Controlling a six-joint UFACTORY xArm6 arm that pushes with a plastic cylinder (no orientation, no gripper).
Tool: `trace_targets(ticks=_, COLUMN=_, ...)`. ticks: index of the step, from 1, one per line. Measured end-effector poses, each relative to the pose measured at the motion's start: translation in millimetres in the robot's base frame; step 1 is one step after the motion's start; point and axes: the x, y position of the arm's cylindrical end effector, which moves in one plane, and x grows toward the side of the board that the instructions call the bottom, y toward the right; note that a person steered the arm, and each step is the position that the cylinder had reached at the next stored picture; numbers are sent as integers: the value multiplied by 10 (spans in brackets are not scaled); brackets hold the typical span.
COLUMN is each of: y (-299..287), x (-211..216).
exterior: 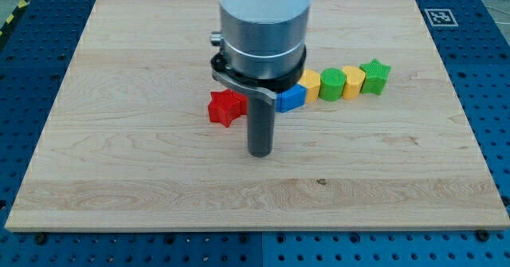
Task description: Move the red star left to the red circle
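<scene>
The red star (225, 107) lies on the wooden board (119, 139), a little left of centre. My tip (260, 152) rests on the board just to the lower right of the red star, a small gap apart from it. The red circle shows in part between the red star and the arm; the arm's grey body (263, 28) hides part of the board's upper middle.
A row of blocks runs to the view's right of the arm: a blue block (291, 97), a yellow block (309, 83), a green cylinder (332, 84), another yellow block (353, 81) and a green star (374, 76). A blue perforated table surrounds the board.
</scene>
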Motion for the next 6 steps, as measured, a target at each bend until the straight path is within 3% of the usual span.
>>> trace_targets(ticks=6, y=-299, x=-77)
